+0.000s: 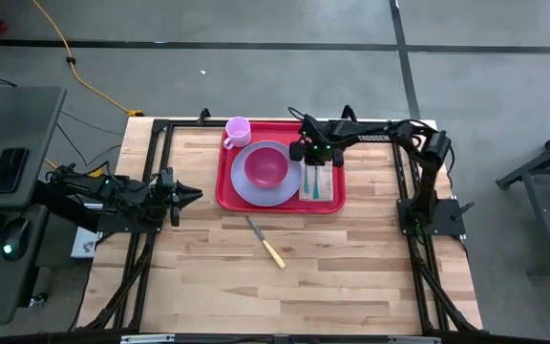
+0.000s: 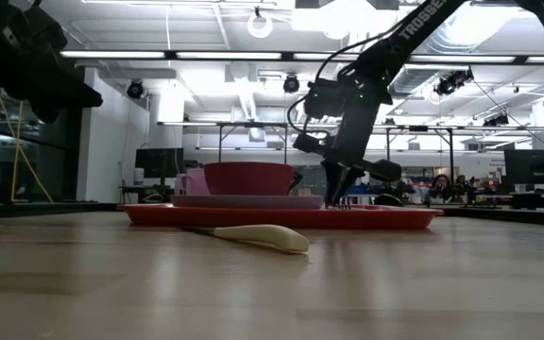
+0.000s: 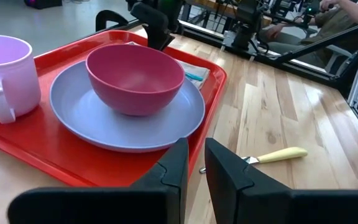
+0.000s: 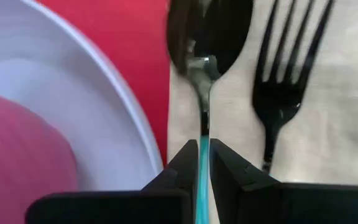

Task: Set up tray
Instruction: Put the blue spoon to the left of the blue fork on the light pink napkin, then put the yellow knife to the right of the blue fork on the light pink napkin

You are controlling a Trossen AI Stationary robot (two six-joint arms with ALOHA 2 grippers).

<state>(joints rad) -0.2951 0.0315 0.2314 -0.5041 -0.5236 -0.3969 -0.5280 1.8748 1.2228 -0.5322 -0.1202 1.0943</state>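
Observation:
The red tray [image 1: 225, 187] lies at the table's far middle. It bears a lavender plate [image 1: 281, 196] with a pink bowl [image 1: 266, 167] on it, a pale pink mug [image 1: 238, 130] at its far left corner and a napkin [image 1: 322, 183] along its right side. On the napkin lie a fork [image 4: 284, 81] and a teal-handled spoon [image 4: 210, 31]. My right gripper [image 1: 310, 163] hangs over the napkin, shut on the spoon. My left gripper [image 1: 195, 194] waits left of the tray, clear of the table, a narrow gap between its fingers with nothing in it. My right gripper pinches the spoon's teal handle [image 4: 202, 152] between its two fingers, just behind the neck. The fingers come steeply from above and lie across the handle. The spoon's bowl [image 4: 211, 37] lies flat over the napkin, beside the fork.
A knife with a cream handle [image 1: 267, 243] lies on the bare wood, near of the tray. The near half of the table is open wood. A desk with a keyboard and mouse [image 1: 12, 229] stands beyond the table's left edge.

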